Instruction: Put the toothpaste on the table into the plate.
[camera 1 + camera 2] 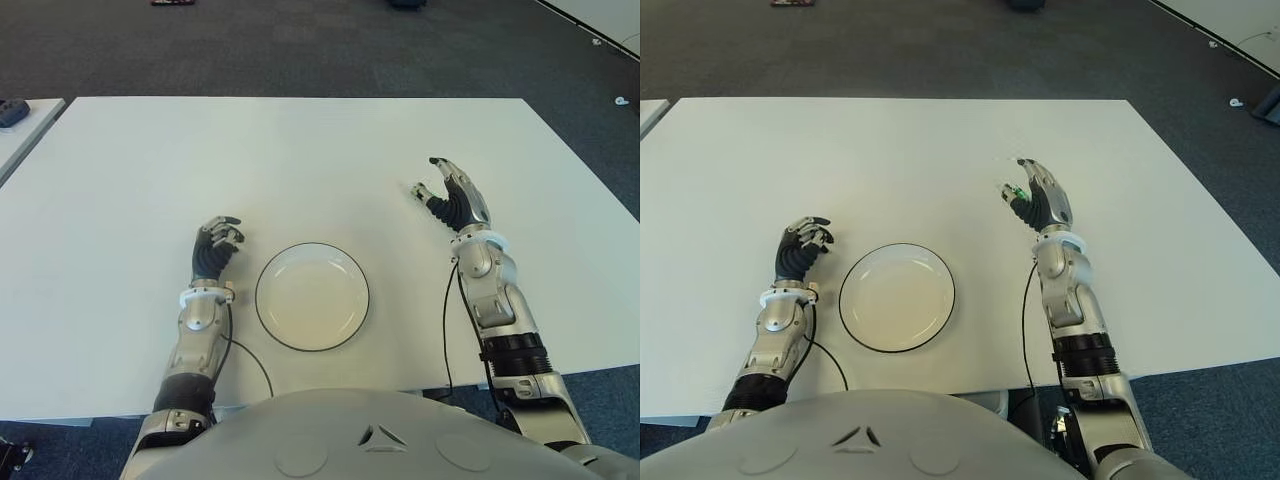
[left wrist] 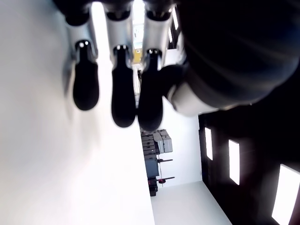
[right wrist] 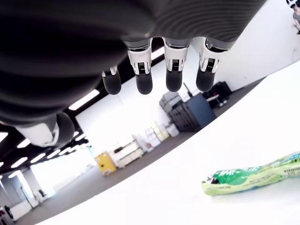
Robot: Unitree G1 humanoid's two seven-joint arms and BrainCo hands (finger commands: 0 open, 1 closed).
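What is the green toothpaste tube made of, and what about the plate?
The toothpaste looks like soft glossy plastic: its green skin is crinkled and catches the light. The plate looks like glazed ceramic, smooth white with a thin dark rim, though hard plastic could look the same.

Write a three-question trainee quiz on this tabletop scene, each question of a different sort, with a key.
1. True or false: the toothpaste already lies in the plate.
2. Which hand is nearest the toothpaste?
A. the left hand
B. the right hand
C. both equally
3. Fill in: the plate sits on the table between the two ____.

Key:
1. False. The tube lies on the table under the right hand, whose fingers are open above it; the plate holds nothing.
2. B. The left hand shows beside the plate, on its left, holding nothing.
3. hands
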